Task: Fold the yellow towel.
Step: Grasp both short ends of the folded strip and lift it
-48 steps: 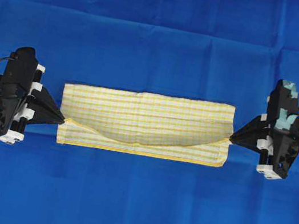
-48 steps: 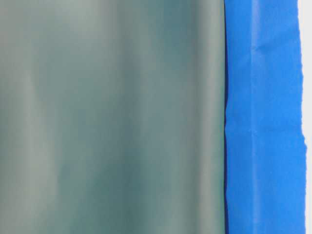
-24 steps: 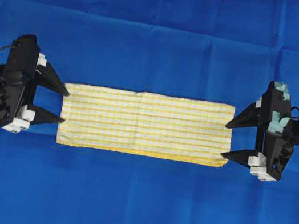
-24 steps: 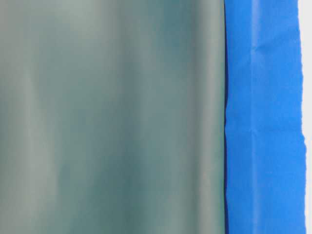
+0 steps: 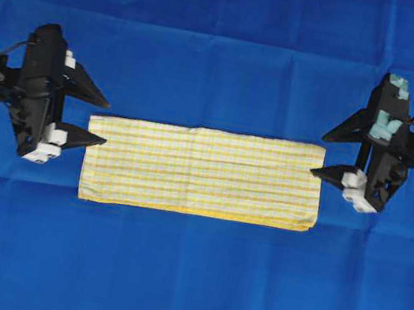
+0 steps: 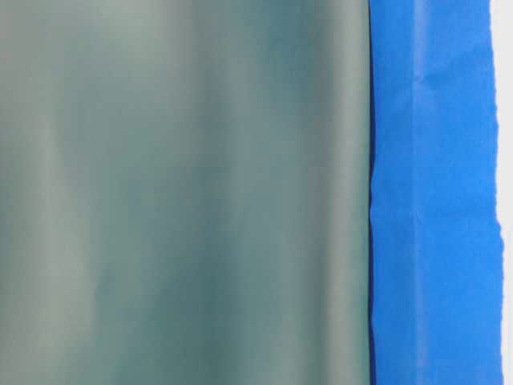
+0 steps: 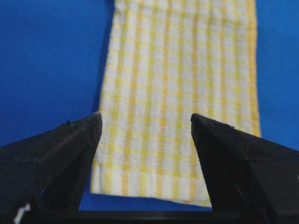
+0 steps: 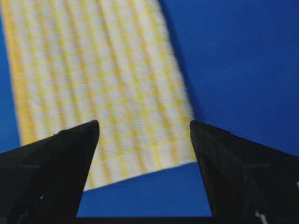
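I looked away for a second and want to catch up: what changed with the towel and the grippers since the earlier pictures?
Both grippers let go: the left gripper and right gripper, shut on the ends of the yellow towel a second ago, now stand with jaws open and have shifted toward the far side. The raised top layer dropped flat. The towel's place on the blue sheet is unchanged.

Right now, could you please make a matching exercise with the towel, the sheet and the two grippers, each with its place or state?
Things:
1. yellow towel
2. blue sheet
3. left gripper
4. right gripper

Places or states:
A. open, beside the towel's right end
B. lies flat, folded into a long strip
C. open, beside the towel's left end
D. covers the table under everything

Pairs: 1-B, 2-D, 3-C, 4-A
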Available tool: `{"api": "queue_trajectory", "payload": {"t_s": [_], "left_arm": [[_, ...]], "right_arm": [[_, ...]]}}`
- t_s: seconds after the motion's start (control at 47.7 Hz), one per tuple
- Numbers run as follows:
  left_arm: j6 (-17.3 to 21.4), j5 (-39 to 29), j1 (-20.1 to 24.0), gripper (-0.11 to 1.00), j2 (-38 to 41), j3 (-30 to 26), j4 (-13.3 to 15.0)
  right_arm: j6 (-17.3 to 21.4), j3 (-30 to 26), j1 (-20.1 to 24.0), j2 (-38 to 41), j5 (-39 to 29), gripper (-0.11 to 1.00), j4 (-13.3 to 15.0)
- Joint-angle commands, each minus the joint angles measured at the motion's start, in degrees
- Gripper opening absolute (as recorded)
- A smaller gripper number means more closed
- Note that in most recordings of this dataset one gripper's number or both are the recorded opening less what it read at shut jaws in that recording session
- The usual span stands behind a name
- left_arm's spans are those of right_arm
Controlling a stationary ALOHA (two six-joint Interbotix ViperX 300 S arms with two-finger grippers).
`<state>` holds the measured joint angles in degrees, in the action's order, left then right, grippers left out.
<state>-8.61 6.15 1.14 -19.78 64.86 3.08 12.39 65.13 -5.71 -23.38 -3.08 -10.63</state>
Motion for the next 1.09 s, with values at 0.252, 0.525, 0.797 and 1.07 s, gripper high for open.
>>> {"api": "queue_trajectory", "payload": {"t_s": [0.252, 0.525, 0.797, 1.07], "left_arm": [[0.09, 0.97, 3.96, 0.7, 11.34, -1.85, -0.18], [0.09, 0.88, 4.22, 0.69, 14.94, -1.49, -0.18], [-0.09, -2.64, 4.39, 0.43, 15.38, -1.76, -0.18], [0.09, -7.38, 4.57, 0.02, 14.94, -2.37, -0.18]], "right_arm": [[-0.18, -1.85, -4.22, 9.14, 2.9, 0.77, 1.76], [0.0, -2.46, -4.22, 14.33, 4.39, 0.77, 1.67], [-0.35, -2.9, -3.52, 14.77, 4.04, 0.64, 1.76], [-0.7, -2.64, -1.76, 14.06, 3.96, 0.03, 2.64]]}}
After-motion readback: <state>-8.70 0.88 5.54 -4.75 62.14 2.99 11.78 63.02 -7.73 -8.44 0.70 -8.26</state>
